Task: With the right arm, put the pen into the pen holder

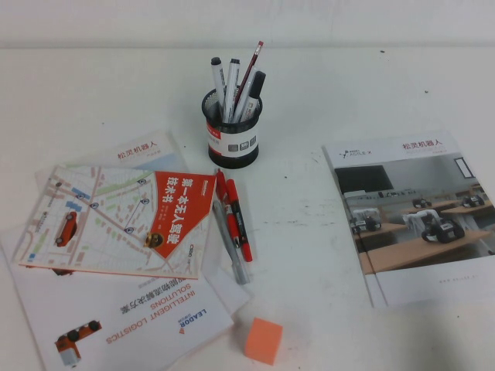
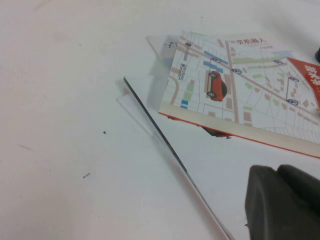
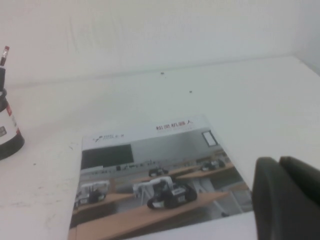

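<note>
The black wire-mesh pen holder (image 1: 232, 131) with a white label band stands at the middle back of the table. Several pens stand in it. One of them is a thick marker (image 1: 252, 93) with a silvery-grey barrel and a black top end, leaning at the holder's right side. Neither arm shows in the high view. My right gripper (image 3: 281, 200) hangs shut and empty over the right-hand brochure (image 3: 155, 185); the holder's edge (image 3: 7, 132) shows far off to one side. My left gripper (image 2: 279, 200) is shut and empty over papers beside the map booklet (image 2: 240, 95).
Two red pens (image 1: 232, 209) and a thin grey pen (image 1: 232, 251) lie in front of the holder. The map booklet (image 1: 116, 220) and leaflets (image 1: 124, 317) lie at left, a brochure (image 1: 414, 216) at right, and an orange block (image 1: 264, 340) at the front.
</note>
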`<state>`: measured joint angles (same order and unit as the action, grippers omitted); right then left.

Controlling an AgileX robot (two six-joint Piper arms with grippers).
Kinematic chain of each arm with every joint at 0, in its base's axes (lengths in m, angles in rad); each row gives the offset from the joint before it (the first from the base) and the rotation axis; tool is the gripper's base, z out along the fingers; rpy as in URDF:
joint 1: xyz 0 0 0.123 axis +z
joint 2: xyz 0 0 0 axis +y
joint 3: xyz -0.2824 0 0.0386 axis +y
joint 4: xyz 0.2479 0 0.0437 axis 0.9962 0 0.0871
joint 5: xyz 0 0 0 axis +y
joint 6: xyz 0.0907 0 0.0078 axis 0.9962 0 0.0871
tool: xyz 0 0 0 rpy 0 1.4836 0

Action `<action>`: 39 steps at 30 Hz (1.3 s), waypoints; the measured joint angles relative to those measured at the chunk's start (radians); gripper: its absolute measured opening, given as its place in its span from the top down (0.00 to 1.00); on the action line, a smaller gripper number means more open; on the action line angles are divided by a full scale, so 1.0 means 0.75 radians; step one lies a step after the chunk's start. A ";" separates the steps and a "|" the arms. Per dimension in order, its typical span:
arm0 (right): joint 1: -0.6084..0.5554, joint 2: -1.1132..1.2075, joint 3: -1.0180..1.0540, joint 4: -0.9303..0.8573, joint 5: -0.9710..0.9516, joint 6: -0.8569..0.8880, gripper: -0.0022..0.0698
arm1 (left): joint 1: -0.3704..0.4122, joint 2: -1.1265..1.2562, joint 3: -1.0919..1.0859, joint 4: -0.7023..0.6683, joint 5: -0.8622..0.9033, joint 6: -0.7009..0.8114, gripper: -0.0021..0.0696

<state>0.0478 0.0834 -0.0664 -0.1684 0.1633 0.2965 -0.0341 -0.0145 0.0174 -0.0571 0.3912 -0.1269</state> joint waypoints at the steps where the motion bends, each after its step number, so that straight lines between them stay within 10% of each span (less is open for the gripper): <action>1: 0.000 0.000 0.011 0.007 0.000 0.000 1.00 | 0.000 0.000 0.000 0.000 0.000 0.000 0.97; 15: -0.006 -0.120 0.120 0.329 0.069 -0.395 1.00 | 0.000 0.000 0.000 0.000 0.000 0.000 0.97; 39: -0.006 -0.123 0.121 0.287 0.241 -0.414 1.00 | 0.000 0.000 0.000 0.000 0.000 0.000 0.97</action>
<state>0.0436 -0.0086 0.0245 0.0465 0.3438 -0.0137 -0.0341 -0.0145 0.0174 -0.0571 0.3912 -0.1269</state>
